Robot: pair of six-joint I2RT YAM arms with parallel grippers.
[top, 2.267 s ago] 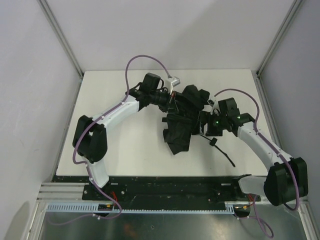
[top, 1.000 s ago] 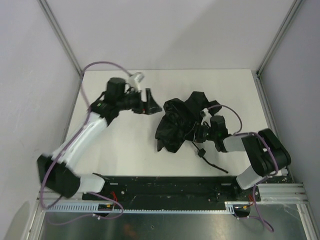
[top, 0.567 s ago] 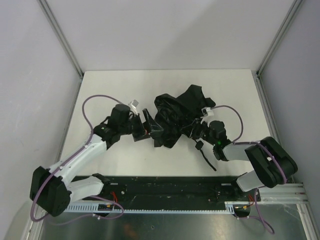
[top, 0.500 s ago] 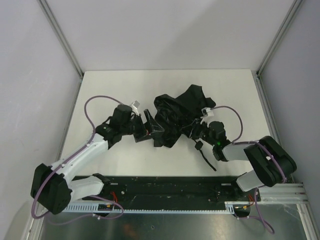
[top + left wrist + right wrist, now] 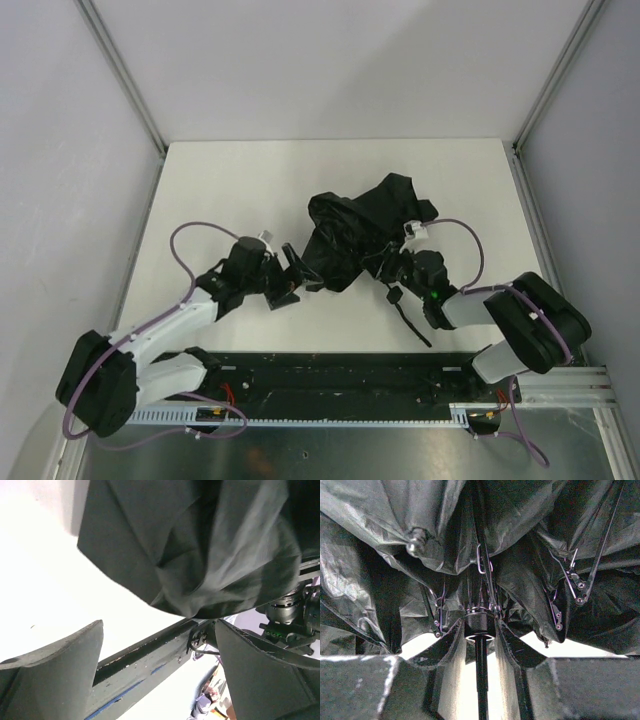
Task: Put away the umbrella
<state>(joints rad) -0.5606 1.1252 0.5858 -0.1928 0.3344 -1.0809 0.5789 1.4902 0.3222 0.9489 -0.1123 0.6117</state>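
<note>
**Umbrella position.** The umbrella [image 5: 355,232] lies on the white table [image 5: 220,190], right of centre. It is loose and crumpled rather than folded flat. In the right wrist view the black canopy [image 5: 380,555] hangs in creased folds, and the thin ribs [image 5: 600,545] and their joints are exposed beneath it.

**Right gripper.** The right gripper [image 5: 392,268] sits at the near-right edge of the canopy and points left into it. Its two fingers [image 5: 445,647] converge from either side and pinch the round hub [image 5: 480,621] on the central shaft [image 5: 481,680]. The shaft runs straight back between the fingers.

**Left gripper.** The left gripper [image 5: 297,272] sits at the near-left edge of the canopy and points right. Its fingers [image 5: 55,680] are spread wide with nothing between them. In the left wrist view the fabric fills the upper part of the frame, just beyond the fingertips. Whether either tip touches the fabric cannot be told.

**Wrist cord.** The wrist cord [image 5: 410,320] lies on the table. It trails from beside the right gripper toward the near edge and ends near the black base rail [image 5: 330,372].

**Arms.** The left arm [image 5: 160,325] reaches low across the table from the near-left corner, with a purple cable [image 5: 190,245] looped above it. The right arm [image 5: 510,310] is folded close to the near-right corner.
</note>
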